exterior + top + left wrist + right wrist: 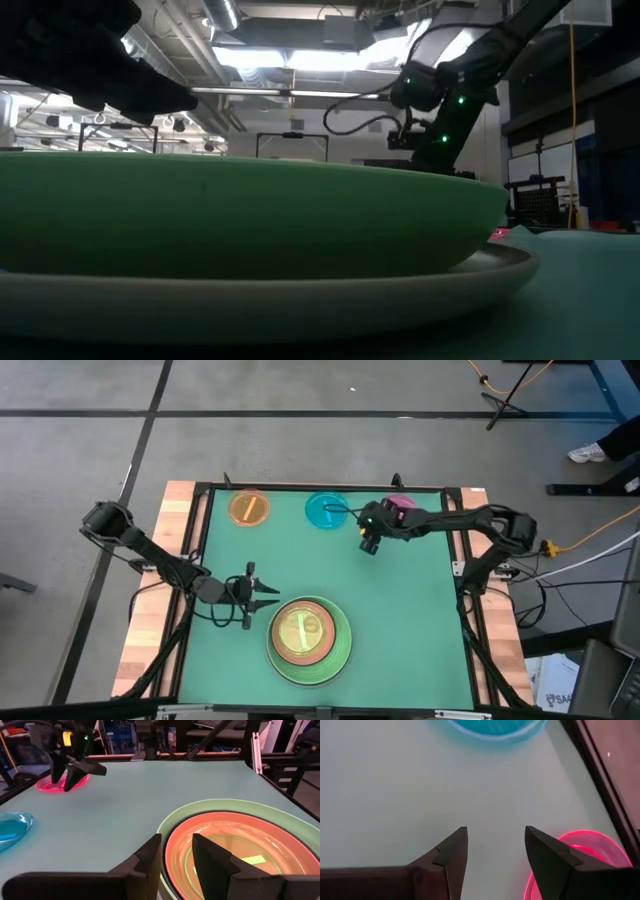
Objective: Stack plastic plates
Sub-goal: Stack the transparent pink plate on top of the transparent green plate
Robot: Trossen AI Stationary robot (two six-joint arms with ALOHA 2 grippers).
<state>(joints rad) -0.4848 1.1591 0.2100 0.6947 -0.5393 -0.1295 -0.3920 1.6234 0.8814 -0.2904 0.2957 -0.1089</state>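
Right hand (495, 852) open beside magenta plate (592, 852) — high view partly hides plate.

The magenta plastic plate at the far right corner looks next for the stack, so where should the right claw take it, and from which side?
Probably by the rim facing the table's middle. The small round magenta plastic plate lies flat near the table's edge frame, and the open right claw sits just on its inner side, so coming down over that rim looks easiest.

A robotics lab or workshop: bare concrete floor (300, 450), ceiling strip lights (300, 58) over exposed ducting, cables (590, 540) trailing past the green-topped table (400, 610), and a tripod stand (510, 395) beyond its far edge.
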